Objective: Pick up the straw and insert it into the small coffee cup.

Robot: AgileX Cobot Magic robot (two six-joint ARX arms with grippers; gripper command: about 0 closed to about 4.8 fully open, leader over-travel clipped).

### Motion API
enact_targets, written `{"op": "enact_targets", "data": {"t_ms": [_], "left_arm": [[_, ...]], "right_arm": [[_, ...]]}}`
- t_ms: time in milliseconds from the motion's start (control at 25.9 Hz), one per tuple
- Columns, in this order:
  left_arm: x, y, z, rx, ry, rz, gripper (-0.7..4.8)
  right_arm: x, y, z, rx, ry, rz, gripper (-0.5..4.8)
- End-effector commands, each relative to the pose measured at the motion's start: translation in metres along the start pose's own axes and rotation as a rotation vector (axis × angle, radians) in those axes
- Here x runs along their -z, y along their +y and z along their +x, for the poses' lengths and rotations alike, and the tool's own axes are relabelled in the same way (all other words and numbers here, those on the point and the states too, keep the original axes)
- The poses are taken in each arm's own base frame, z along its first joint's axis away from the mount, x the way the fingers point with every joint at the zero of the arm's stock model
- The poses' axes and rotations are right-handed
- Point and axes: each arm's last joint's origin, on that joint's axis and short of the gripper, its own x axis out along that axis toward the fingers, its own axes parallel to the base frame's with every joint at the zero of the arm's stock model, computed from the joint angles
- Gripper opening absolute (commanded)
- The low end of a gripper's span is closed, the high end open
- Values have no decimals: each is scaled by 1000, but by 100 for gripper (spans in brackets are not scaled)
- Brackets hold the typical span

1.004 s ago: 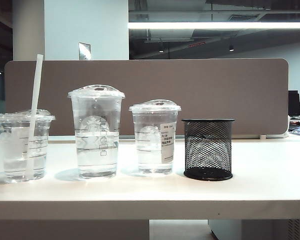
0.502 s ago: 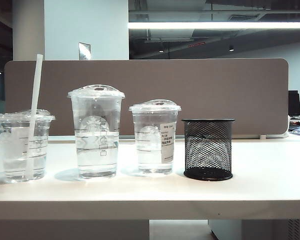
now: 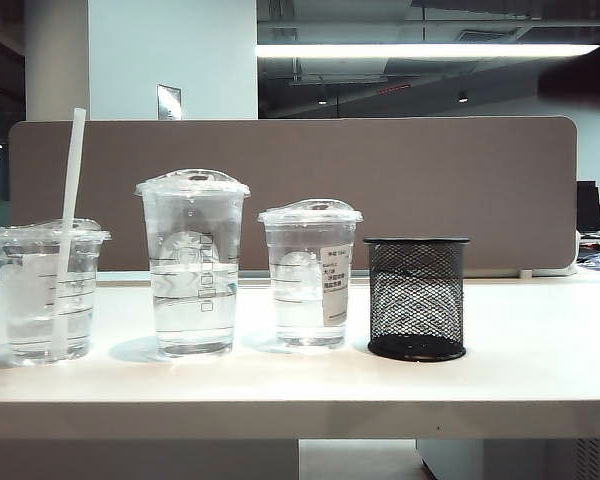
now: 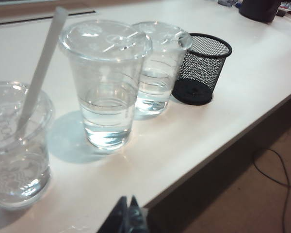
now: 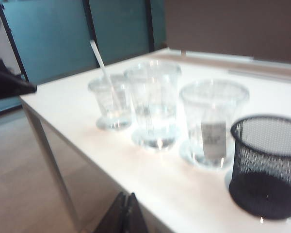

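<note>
straw (image 3: pixel 68 230) sits in the small coffee cup (image 3: pixel 48 295), leftmost in the row on the white table (image 3: pixel 520 380). It goes through the domed lid, leans slightly, top end well above every cup, lower end down in the water. Nothing touching it

Row in the exterior view, left to right:
- small coffee cup with straw
- tallest clear cup (image 3: pixel 192 265), faint round logo, part filled with water
- mid-height clear cup (image 3: pixel 310 275), white sticker, part filled with water
- black mesh holder (image 3: pixel 416 298), just beside the mid cup, looks empty

All upright, cups lidded, small gaps between them. Brown divider panel (image 3: pixel 400 180) runs behind the table

Only a dark blurred bit of the right arm shows in the exterior view, at the upper right edge

left gripper (image 4: pixel 127 218): only the fingertips show at the edge of its wrist view, pressed together, holding nothing. It's off the near table edge, closest to the small coffee cup (image 4: pixel 17 145) and straw (image 4: pixel 41 77), well clear of both

right gripper (image 5: pixel 123 213): same story, dark tips together at the frame edge, nothing between them. Sits off the table edge over the floor, facing the row from the mesh holder (image 5: pixel 266 165) side. That view is blurred; straw (image 5: pixel 103 68) is still readable in the far cup (image 5: pixel 110 102)
</note>
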Motion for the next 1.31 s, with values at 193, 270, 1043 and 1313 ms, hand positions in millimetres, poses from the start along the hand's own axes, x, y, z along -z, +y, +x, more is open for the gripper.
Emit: {"op": "enact_targets", "data": {"t_ms": [193, 270, 1043, 1313], "left_arm": [[20, 4, 8, -9, 33, -24, -5], [31, 6, 11, -20, 51, -40, -5], [45, 10, 18, -36, 31, -67, -5], [38, 10, 11, -173, -51, 5, -5]], "right_arm": [[8, 0, 0, 2, 58, 16, 0], [13, -1, 0, 7, 112, 16, -1], [21, -2, -1, 16, 197, 16, -1], [21, -2, -1, 17, 197, 16, -1]]}}
